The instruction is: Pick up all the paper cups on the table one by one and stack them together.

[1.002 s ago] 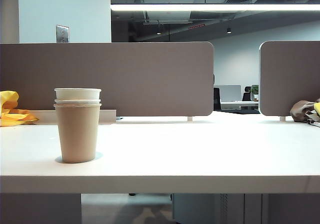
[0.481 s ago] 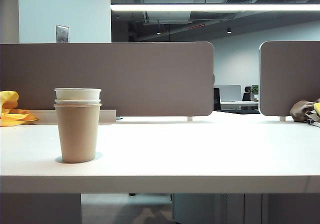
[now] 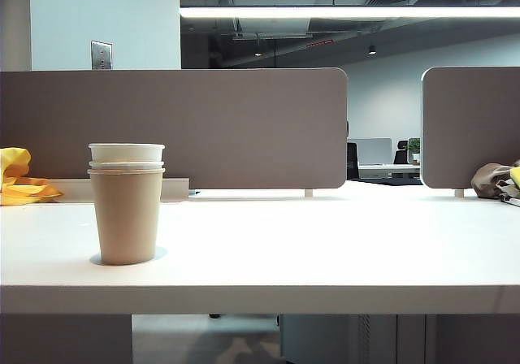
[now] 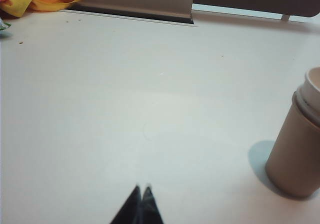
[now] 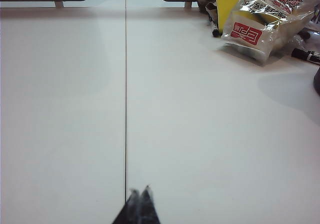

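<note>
Nearest the front edge of the wide flat white table [image 3: 325,250], toward its left end, stands the stack of tapered paper cups [image 3: 126,205]: a plain kraft-brown cup upright on the surface, with two white rolled rims nested in its mouth (their printed bands are hidden inside). In the left wrist view the left gripper [image 4: 140,189] shows only as two dark fingertips pressed together, holding nothing, hovering over bare table well apart from the stack [image 4: 296,141]. The right gripper [image 5: 139,190] appears likewise, tips shut and empty, just beside a thin seam [image 5: 125,109] running across the table top. Toward the far edge lie a crumpled yellow cloth [image 3: 18,179] at the left and a clear plastic bag with a red printed label [image 5: 260,26] at the right. Grey fabric partition panels [image 3: 211,128] stand along the far edge.
</note>
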### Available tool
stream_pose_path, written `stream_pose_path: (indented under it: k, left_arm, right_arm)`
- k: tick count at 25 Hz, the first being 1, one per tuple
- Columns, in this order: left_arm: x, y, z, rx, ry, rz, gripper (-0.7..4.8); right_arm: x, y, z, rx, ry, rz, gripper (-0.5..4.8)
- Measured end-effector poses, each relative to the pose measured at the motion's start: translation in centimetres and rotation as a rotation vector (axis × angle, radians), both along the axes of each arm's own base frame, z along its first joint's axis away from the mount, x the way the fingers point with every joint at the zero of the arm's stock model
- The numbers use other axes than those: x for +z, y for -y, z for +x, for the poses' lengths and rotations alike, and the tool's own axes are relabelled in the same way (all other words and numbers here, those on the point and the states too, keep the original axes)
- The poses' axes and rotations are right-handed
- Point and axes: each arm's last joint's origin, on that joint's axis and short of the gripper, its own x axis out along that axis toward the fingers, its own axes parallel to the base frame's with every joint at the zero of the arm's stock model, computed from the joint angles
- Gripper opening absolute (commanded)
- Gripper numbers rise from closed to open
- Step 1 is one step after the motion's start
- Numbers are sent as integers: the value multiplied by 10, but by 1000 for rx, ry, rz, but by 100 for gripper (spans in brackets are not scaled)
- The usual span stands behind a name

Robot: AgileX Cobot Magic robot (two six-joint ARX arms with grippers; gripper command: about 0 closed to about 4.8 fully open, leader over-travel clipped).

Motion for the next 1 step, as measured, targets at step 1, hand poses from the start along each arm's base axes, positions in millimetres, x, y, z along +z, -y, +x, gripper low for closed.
stream_pose_path:
  k: [1]
  left_arm:
    - [0,0,0,0,0,0,-6]
  right_arm:
    - [0,0,0,0,0,0,0]
